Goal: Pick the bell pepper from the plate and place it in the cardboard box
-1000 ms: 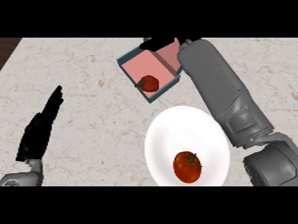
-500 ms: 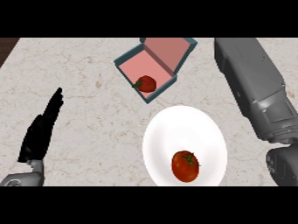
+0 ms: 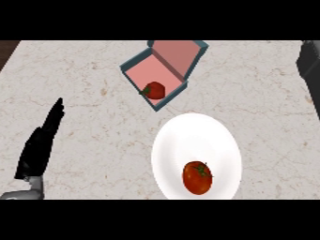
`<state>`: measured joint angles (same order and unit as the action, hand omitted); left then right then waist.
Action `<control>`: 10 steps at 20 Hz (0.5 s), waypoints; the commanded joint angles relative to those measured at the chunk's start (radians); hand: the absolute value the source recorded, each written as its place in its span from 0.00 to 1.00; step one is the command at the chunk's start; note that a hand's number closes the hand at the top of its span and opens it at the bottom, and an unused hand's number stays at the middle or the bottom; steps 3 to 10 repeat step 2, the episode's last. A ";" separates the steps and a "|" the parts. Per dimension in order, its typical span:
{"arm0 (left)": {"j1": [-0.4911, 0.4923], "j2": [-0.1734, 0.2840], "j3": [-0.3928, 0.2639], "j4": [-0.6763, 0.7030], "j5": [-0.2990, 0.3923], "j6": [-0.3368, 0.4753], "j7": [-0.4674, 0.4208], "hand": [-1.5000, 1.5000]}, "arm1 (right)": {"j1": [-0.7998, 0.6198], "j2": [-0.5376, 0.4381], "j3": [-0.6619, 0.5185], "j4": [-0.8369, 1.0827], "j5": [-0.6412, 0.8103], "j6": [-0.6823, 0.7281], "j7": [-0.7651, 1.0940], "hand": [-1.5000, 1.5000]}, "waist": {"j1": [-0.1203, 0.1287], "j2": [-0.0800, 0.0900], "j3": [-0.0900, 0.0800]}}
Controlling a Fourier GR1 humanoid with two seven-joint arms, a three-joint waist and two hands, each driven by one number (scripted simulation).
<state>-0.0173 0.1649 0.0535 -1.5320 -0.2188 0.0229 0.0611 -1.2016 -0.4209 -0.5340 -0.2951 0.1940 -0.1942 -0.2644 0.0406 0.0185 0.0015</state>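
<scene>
Your right arm point(image 3: 319, 84) has swung way out since a second ago, when it lay across the box; it's now just a grey slab at the 3 o'clock edge of the view, and the right hand itself isn't showing, so you can't tell what its fingers are doing. That leaves the cardboard box point(image 3: 190, 50) fully uncovered up around 12 o'clock, flap open, with a red bell pepper point(image 3: 154, 90) sitting in its lower corner. Down at about 5 o'clock the white plate point(image 3: 190, 136) has a second red pepper point(image 3: 197, 177) lying near its lower rim, green stem up, nothing touching it. Your left hand point(image 3: 41, 143) is parked at 8 o'clock, fingers straight and pointing up, holding nothing, same spot as before. Everything's on the speckled counter point(image 3: 86, 70).
</scene>
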 commanded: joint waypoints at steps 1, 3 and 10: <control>0.003 0.006 -0.001 -0.037 0.000 -0.008 0.046 0.50 | 0.056 -0.110 -0.016 0.018 -0.019 0.130 -0.061 0.00 | -0.002 -0.002 0.000; -0.028 0.008 0.013 -0.024 0.007 -0.005 0.034 0.50 | 0.081 -0.103 -0.008 0.026 -0.018 0.161 -0.082 0.00 | -0.006 -0.003 0.000; -0.028 0.008 0.013 -0.024 0.007 -0.005 0.034 0.50 | 0.081 -0.103 -0.008 0.026 -0.018 0.161 -0.082 0.00 | -0.006 -0.003 0.000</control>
